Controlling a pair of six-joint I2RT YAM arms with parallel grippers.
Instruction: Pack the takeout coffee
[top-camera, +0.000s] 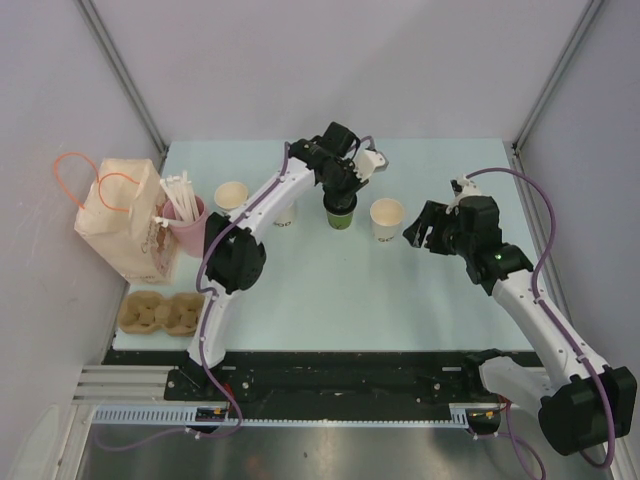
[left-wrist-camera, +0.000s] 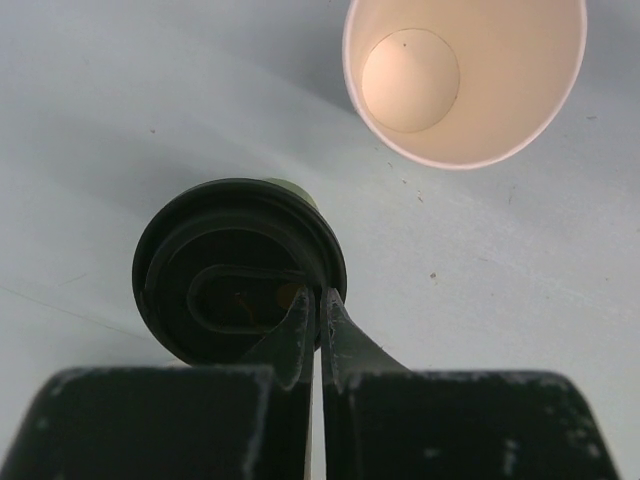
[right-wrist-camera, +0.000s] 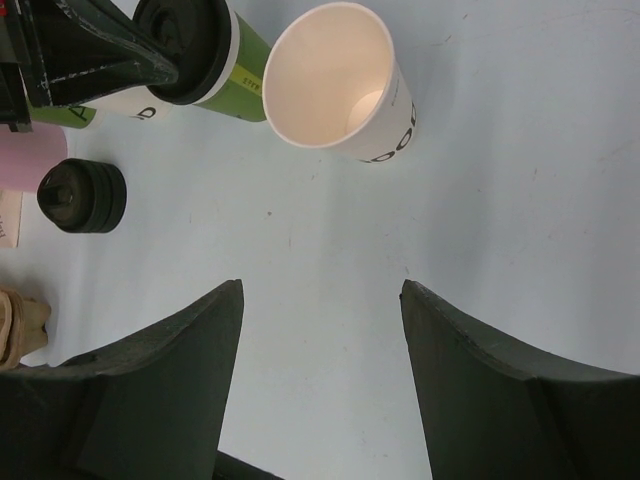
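A green-sided cup (top-camera: 340, 215) stands at the back middle of the table with a black lid (left-wrist-camera: 240, 268) on top. My left gripper (left-wrist-camera: 320, 296) is shut, its tips pressing on top of the lid at the near right side; it hangs right over the cup (top-camera: 341, 190). To the right stands a white-sided cup with dark print (top-camera: 387, 219), uncovered, cream inside (left-wrist-camera: 465, 75). My right gripper (top-camera: 423, 229) hovers open just right of that cup, nothing between its fingers (right-wrist-camera: 322, 287). A second black lid (right-wrist-camera: 82, 195) lies on the table near the pink cup.
Another open white cup (top-camera: 231, 195) stands at the back left, and one more (top-camera: 284, 216) sits partly hidden behind the left arm. A pink cup of white straws (top-camera: 186, 226) and a beige bag with orange handles (top-camera: 120, 215) stand at the left. A cardboard cup carrier (top-camera: 160, 312) lies front left.
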